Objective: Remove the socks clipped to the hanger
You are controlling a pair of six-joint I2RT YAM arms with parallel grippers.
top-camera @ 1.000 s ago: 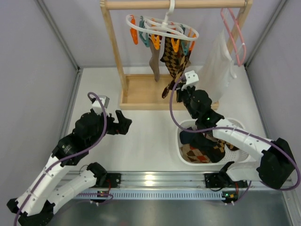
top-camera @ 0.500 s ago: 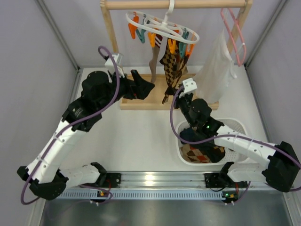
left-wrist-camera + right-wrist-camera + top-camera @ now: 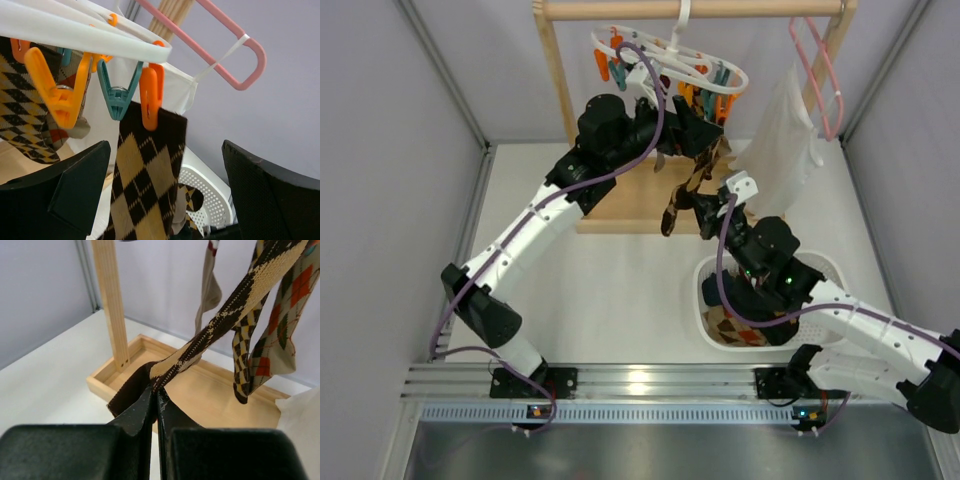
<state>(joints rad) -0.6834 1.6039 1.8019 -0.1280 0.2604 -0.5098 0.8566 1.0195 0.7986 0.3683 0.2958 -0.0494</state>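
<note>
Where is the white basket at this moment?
In the top view, the white basket stands on the table at the right, just in front of the wooden rack's base, partly under the right arm.

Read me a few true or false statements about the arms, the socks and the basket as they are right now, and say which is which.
1. The right gripper is shut on the lower end of a diamond-patterned sock. True.
2. The left gripper is shut on a clip. False: it is open, with a finger on each side of a hanging sock.
3. That hanging sock is held by a teal clip. False: an orange clip holds it.
4. The white basket is empty. False: socks lie in it.
5. A pink hanger hangs on the wooden rail. True.
</note>
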